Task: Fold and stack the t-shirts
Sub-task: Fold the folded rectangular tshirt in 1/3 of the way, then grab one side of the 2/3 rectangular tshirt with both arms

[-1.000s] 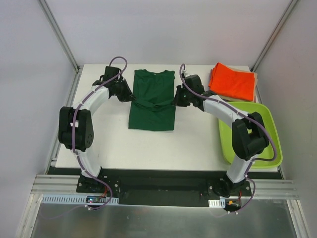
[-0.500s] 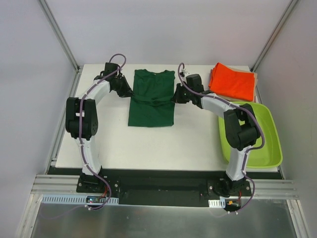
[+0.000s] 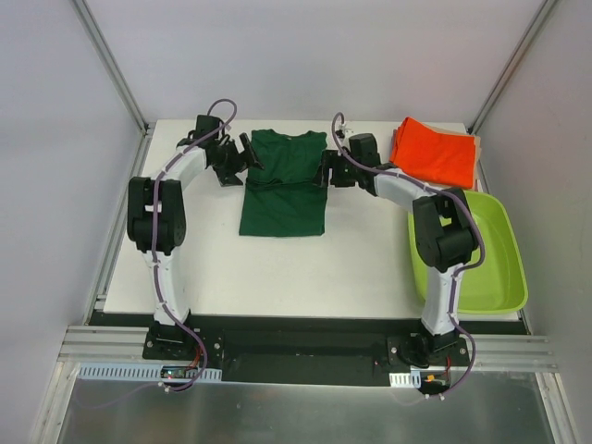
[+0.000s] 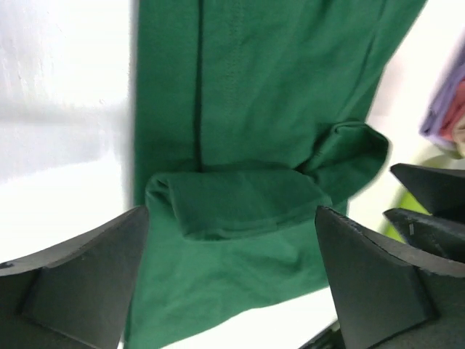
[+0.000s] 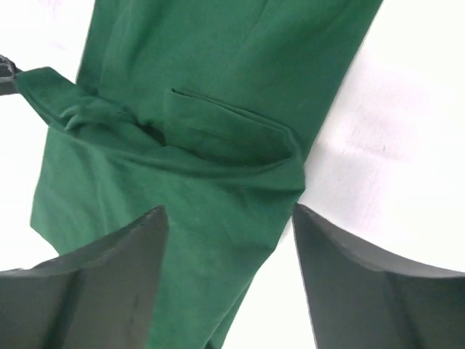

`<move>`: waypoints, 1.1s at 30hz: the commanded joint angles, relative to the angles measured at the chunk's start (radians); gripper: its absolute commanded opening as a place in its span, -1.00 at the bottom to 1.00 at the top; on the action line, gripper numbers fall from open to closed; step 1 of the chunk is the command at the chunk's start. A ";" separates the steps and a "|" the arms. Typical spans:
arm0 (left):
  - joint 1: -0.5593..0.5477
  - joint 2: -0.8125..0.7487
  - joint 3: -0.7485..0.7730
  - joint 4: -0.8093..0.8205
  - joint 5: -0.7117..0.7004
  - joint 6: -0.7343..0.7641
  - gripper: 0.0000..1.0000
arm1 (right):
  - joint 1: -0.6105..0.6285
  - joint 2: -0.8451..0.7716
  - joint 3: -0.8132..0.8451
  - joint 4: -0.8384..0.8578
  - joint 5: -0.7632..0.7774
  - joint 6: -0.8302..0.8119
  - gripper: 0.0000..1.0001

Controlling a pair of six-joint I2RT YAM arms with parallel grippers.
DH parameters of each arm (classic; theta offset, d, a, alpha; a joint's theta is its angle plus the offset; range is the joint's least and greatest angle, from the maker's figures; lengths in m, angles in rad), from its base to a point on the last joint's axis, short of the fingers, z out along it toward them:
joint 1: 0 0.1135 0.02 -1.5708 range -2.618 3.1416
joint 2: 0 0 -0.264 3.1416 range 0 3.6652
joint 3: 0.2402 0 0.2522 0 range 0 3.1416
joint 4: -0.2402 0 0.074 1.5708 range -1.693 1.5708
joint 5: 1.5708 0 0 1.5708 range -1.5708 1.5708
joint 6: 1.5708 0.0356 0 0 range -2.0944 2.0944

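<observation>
Flanking green shirt [image 3: 283, 199], white table [image 3: 351, 268]: left end effector [image 4: 231, 214], right end effector [image 5: 229, 211] agape, empty.

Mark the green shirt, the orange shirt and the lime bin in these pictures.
green shirt [image 3: 283, 190], overhead view, middle of the folded cloth.
orange shirt [image 3: 435, 157], overhead view, centre of its top face.
bin [image 3: 499, 264], overhead view, bare floor near its right wall.

White arm links [image 3: 178, 173], black joints [image 3: 155, 218], purple cables [image 3: 223, 107]
</observation>
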 commanded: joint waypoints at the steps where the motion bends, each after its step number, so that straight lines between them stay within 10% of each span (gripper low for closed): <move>1: 0.009 -0.176 -0.039 0.003 0.042 0.024 0.98 | 0.001 -0.157 -0.020 -0.020 -0.033 -0.036 0.64; 3: 0.009 -0.251 -0.120 0.003 0.016 0.021 0.98 | 0.010 -0.211 -0.066 -0.020 -0.026 -0.038 0.93; 15: 0.009 -0.635 -0.655 0.016 -0.153 -0.016 0.98 | 0.206 -0.371 -0.306 -0.016 -0.088 -0.125 0.93; 33: 0.006 -0.515 -0.694 0.046 -0.090 -0.028 0.98 | 0.223 -0.157 -0.324 -0.010 -0.090 -0.098 0.93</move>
